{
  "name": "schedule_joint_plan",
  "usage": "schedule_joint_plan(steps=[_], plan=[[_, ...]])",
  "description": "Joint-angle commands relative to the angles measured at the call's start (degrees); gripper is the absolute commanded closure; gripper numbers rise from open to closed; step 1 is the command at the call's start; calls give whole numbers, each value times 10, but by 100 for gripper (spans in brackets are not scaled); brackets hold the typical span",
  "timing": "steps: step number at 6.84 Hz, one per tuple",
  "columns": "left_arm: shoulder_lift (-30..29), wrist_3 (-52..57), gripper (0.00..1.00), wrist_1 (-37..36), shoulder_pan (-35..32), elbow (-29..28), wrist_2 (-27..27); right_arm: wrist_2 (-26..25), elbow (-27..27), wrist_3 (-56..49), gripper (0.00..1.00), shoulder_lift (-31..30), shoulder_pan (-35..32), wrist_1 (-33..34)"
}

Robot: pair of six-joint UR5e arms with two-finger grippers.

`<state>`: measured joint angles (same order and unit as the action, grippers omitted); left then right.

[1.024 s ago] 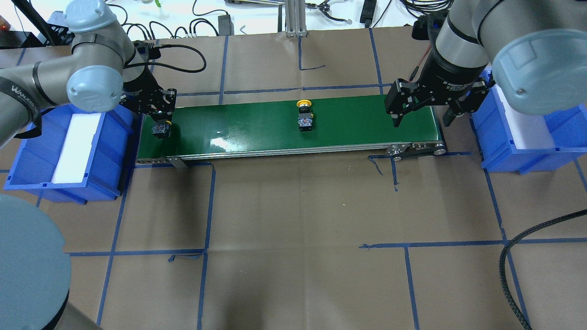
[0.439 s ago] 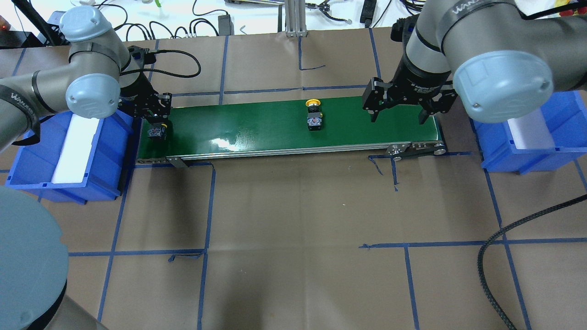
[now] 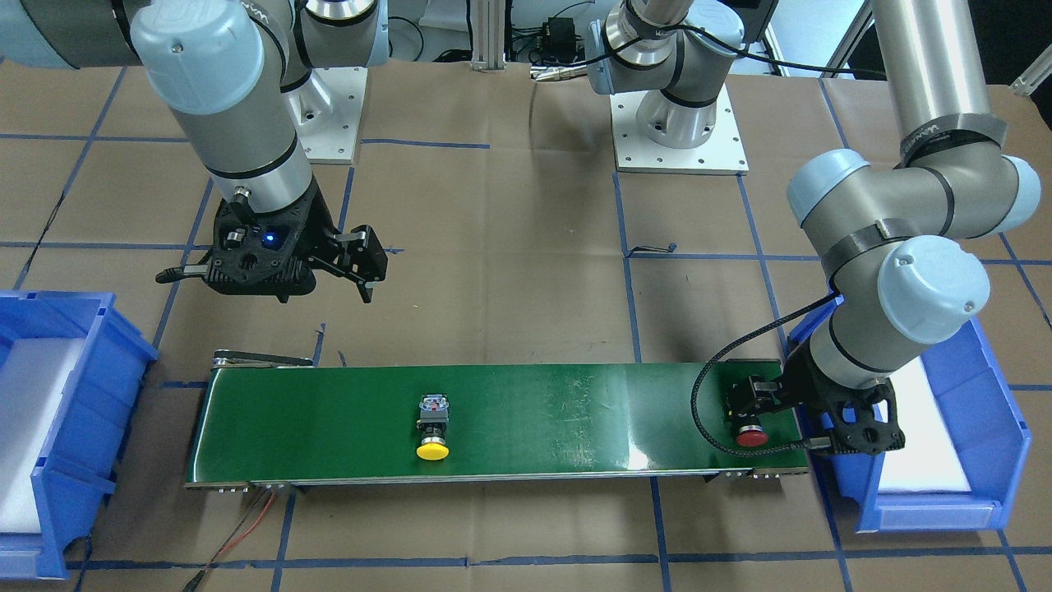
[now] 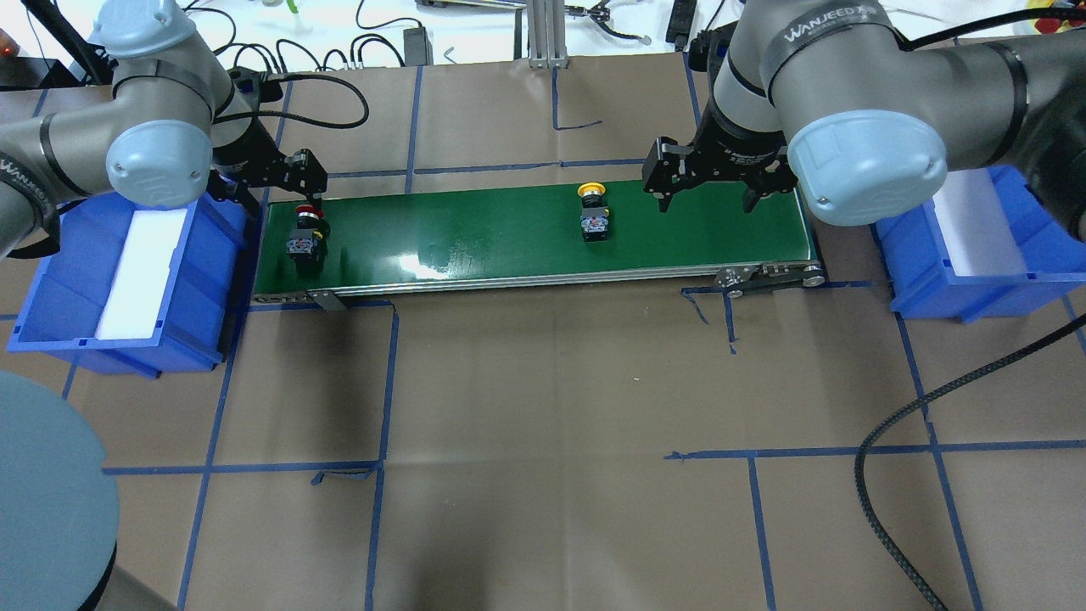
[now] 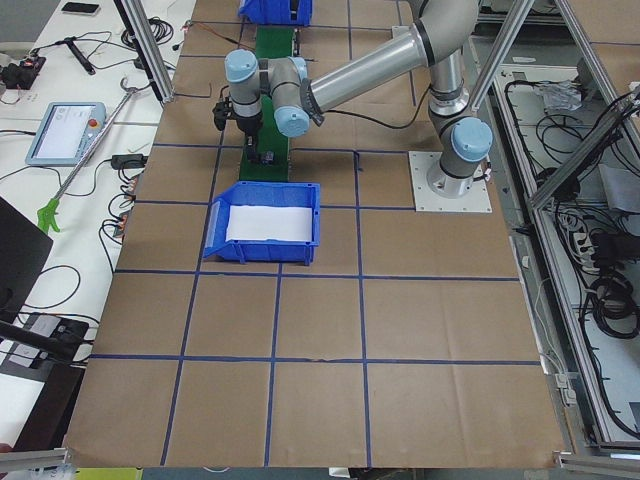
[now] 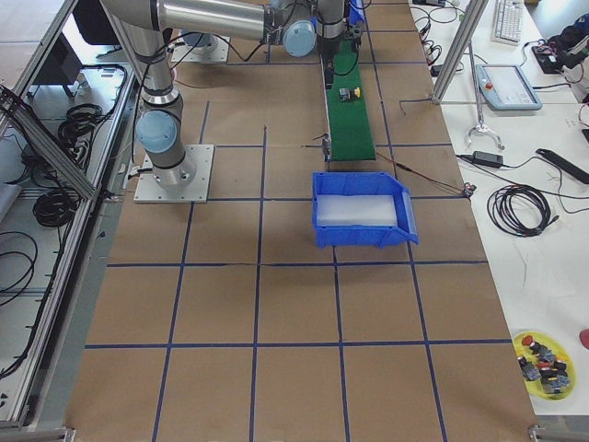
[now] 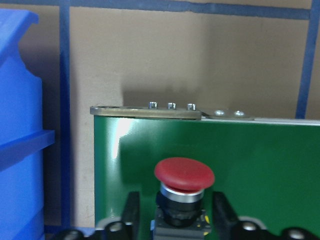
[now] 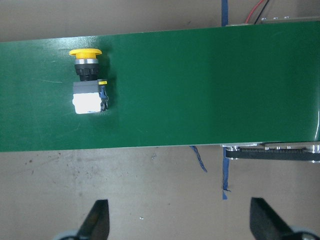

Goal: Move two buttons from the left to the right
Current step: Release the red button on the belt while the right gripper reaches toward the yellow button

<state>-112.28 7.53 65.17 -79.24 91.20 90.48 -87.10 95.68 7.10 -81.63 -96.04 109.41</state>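
The red button (image 4: 305,233) lies on the left end of the green conveyor belt (image 4: 475,229), cap pointing away from the robot. My left gripper (image 4: 293,191) hangs just above it, open. In the left wrist view its fingers (image 7: 131,212) stand on either side of the red button (image 7: 184,175) with narrow gaps. The yellow button (image 4: 591,212) lies free at mid-belt, cap also pointing away. My right gripper (image 4: 706,202) hovers wide open over the belt's right part, to the right of the yellow button (image 8: 87,80), with nothing between its fingers.
A blue bin (image 4: 51,288) with a white liner stands off the belt's left end. A matching blue bin (image 4: 933,288) stands off the right end. Brown paper with blue tape lines covers the table. A black cable (image 4: 891,441) loops at the near right.
The left gripper has opened and risen slightly over the red button, which still lies at the belt's left end. The yellow button has ridden right along the belt. The right arm has swung left toward it.
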Motion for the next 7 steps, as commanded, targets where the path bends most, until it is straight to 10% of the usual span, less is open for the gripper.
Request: schedule_joint_plan(steps=[1,7], plan=[[52,-15,1,95,-5,-28,-3,3,-2,-10,0,35,3,26],[210,-91,1,203,-111,9,-3,59,-75,-12,0,148,9,31]])
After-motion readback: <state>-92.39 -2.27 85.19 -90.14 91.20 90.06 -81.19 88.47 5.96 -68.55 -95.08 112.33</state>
